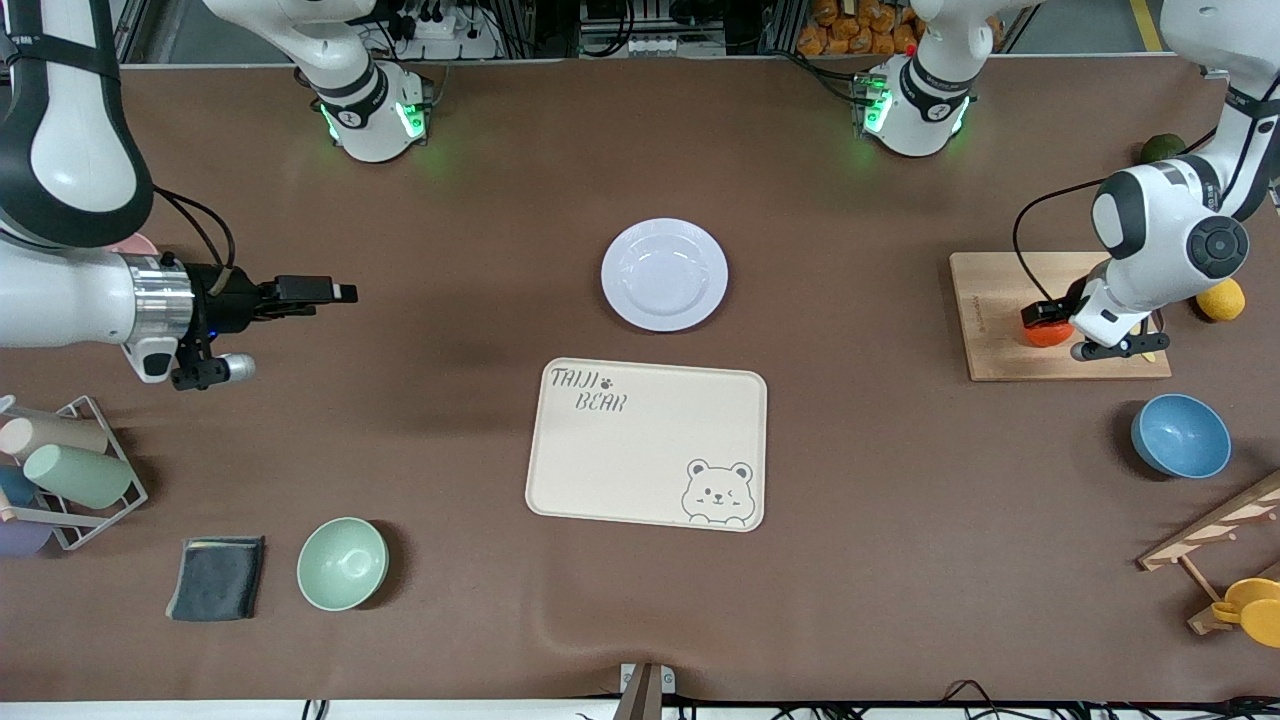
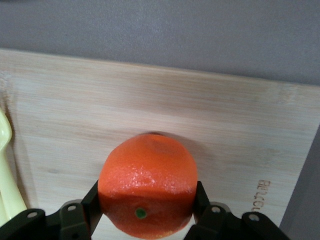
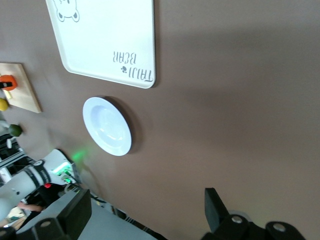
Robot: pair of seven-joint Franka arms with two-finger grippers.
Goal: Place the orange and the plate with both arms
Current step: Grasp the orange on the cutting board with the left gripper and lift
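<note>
Front view: the orange (image 1: 1047, 333) sits on the wooden cutting board (image 1: 1000, 340) at the left arm's end of the table, and the left gripper (image 1: 1052, 318) is down on it, its fingers bracketing the fruit. The plate (image 1: 664, 274) lies near the middle of the table, just farther from the camera than the cream tray (image 1: 648, 443) with the bear drawing. The right gripper (image 1: 335, 293) hangs over bare table toward the right arm's end, level with the plate and pointing at it, well apart from it. From this view I cannot tell how its fingers stand. So each arm has its own thing on its own side: the orange belongs to the left, and the plate is the right arm's to reach.

Left wrist view: the orange (image 2: 147, 184) fills the gap between the two black fingers (image 2: 92, 202), one on each flank, pressed to the skin. The jaws are clenched on the fruit, which seems to rest on the board (image 2: 165, 110), its shadow tight beneath it. The next move looks like a straight lift.

Right wrist view: the fingers (image 3: 216, 206) stand wide apart with nothing between them, so the jaws are released. The plate (image 3: 107, 126) lies flat ahead of them, beside the tray (image 3: 107, 40); its thin rim is what the jaws must meet edge-on.
</note>
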